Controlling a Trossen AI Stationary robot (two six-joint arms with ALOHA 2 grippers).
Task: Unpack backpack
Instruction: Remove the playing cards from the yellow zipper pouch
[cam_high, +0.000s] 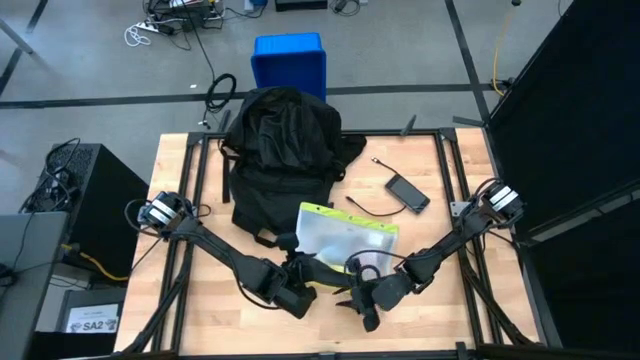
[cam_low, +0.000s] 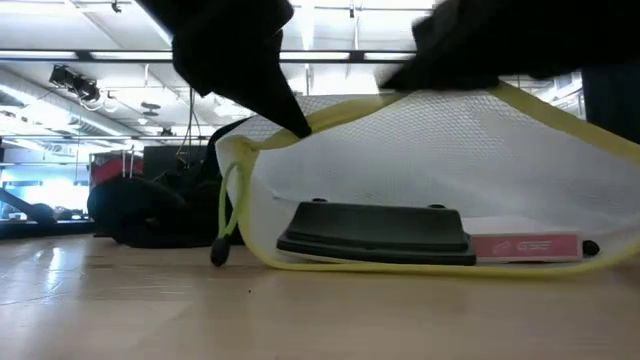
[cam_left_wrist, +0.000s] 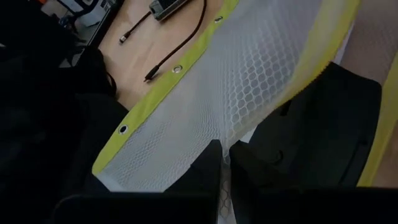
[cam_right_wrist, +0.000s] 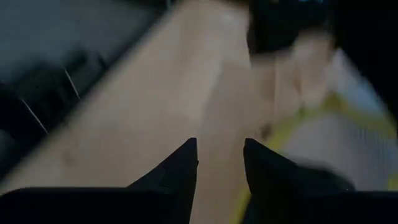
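The backpack (cam_high: 280, 150) was seen lying at the far middle of the surface (cam_high: 180, 320), slumped and unzipped, with a blue bin (cam_high: 289, 60) on the floor just beyond it. A mesh pouch (cam_high: 345, 235) with yellow edging lay nearer the arms, already outside the backpack. The left gripper (cam_high: 300, 262) was closed on the pouch's near edge; in the wrist view the mesh was pinched between its fingers (cam_left_wrist: 205, 168), presumably so the pouch could be lifted or held open. In the low view the yellow rim was raised, and a flat black item (cam_low: 375, 232) was seen inside, with a pink one beside it. The right gripper (cam_high: 360, 300) was noted just beside the pouch's near corner, slightly parted and apparently holding nothing, though the wrist view was blurred. A phone (cam_high: 408, 193) and cable (cam_high: 365, 210) lay apart, to the right.
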